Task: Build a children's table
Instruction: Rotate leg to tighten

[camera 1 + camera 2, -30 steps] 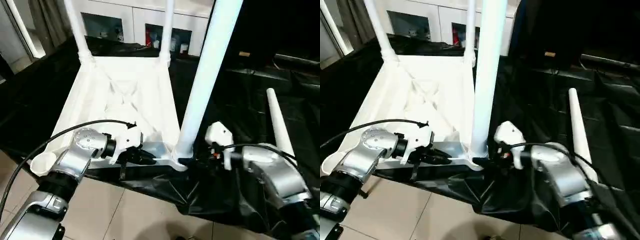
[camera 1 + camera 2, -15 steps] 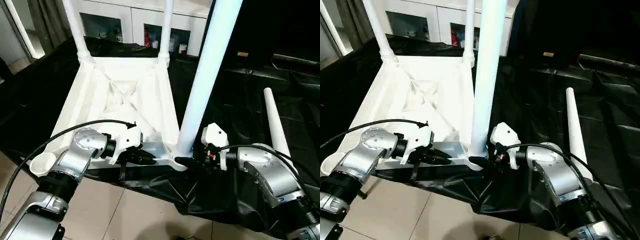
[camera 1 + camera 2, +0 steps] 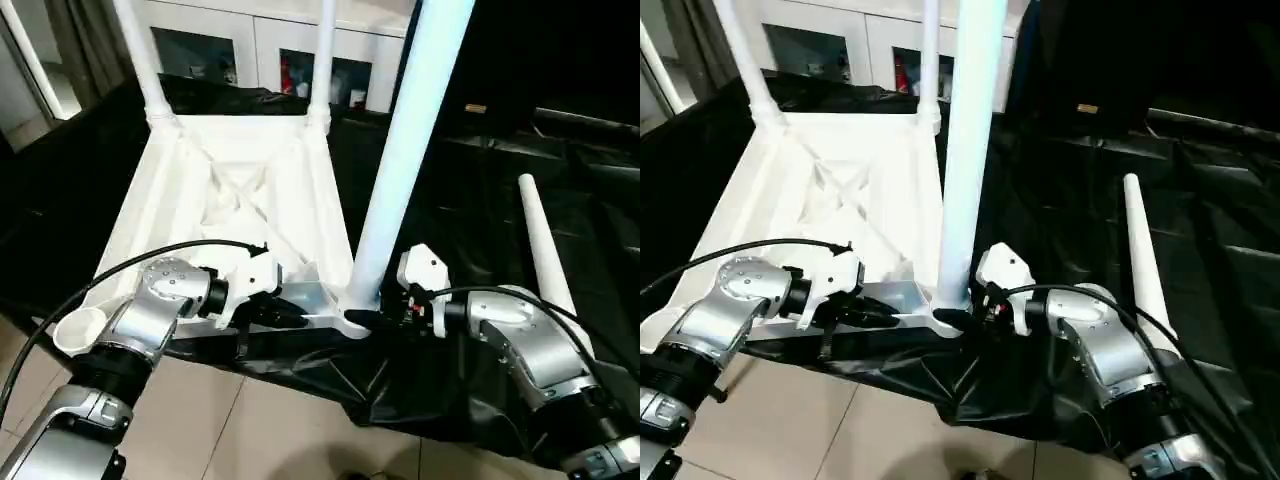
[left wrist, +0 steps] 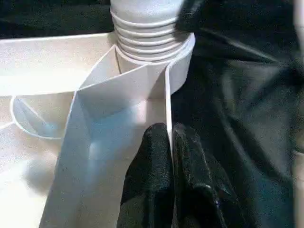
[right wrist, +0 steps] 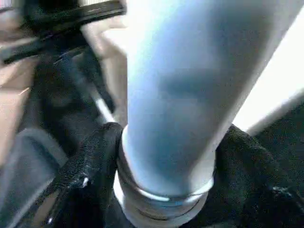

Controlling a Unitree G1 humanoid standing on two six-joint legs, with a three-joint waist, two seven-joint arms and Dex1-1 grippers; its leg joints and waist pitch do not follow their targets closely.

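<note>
Three legs stand socketed; your right claw grips the third leg, left claw pinches the tabletop rim, fourth leg waits at three o'clock.

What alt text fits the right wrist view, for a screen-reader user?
The right gripper's two black fingers close around the base of a white table leg, just above its ribbed end.

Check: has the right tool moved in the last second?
Yes. The right tool has come in toward the near leg, its fingers now around the base.
</note>
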